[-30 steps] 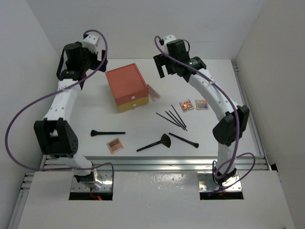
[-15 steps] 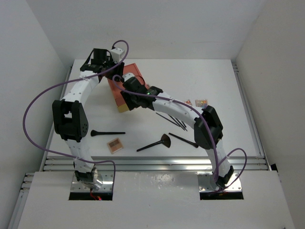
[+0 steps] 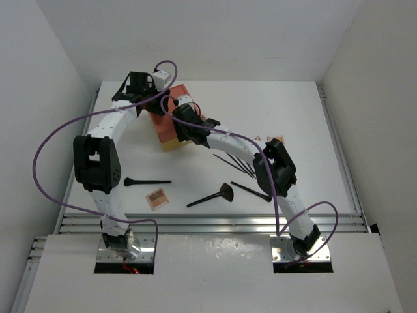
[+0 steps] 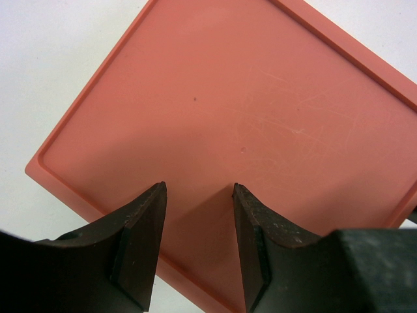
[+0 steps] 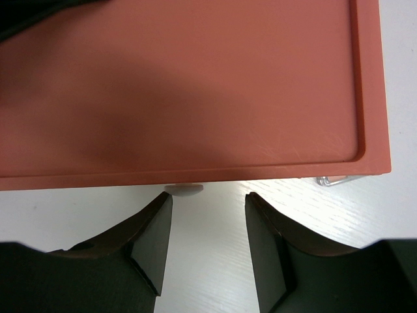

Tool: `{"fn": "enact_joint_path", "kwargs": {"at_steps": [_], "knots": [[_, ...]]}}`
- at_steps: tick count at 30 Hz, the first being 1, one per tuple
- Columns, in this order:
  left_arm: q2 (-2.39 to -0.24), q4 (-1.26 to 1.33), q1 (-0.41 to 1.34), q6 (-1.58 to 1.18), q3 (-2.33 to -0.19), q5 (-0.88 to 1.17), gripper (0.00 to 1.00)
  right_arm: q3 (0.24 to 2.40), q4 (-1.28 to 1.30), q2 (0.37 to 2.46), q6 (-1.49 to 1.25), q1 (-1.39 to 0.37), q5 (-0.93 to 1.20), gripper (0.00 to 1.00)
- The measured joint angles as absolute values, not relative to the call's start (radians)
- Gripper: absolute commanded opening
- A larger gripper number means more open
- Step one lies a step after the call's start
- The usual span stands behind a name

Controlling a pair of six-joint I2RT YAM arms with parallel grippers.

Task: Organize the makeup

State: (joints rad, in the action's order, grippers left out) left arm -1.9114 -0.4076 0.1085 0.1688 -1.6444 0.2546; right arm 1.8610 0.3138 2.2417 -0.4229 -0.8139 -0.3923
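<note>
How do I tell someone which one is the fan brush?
Start at the orange-red drawer box and come toward the table's near edge. The fan brush lies there between the small square palette and a plain black brush; only its head flares into a fan.

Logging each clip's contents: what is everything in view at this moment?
box: 1, orange-red top, yellow front, far left of table
plain brushes: 2, black, near left and near right of centre
fan brush: 1, black, near centre
sticks: several, thin black, right of centre, partly under the right arm
tan palette: 1, near left
right palettes: multicoloured, mostly hidden by the arm, count unclear
table: 1, white
left hand: black, open, over box top
right hand: black, open, at box front edge
</note>
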Motion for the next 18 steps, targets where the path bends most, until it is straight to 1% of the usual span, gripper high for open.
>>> {"fn": "enact_joint_path", "kwargs": {"at_steps": [10,18], "knots": [[-1.911,-0.395,0.113,0.150,-1.639,0.250,0.51,1.861,0.214,2.242,-0.424,-0.812,-0.328,0.48],[-1.911,-0.387,0.113,0.149,-1.635,0.249,0.51,1.861,0.210,2.249,-0.428,-0.809,-0.330,0.41]]}}
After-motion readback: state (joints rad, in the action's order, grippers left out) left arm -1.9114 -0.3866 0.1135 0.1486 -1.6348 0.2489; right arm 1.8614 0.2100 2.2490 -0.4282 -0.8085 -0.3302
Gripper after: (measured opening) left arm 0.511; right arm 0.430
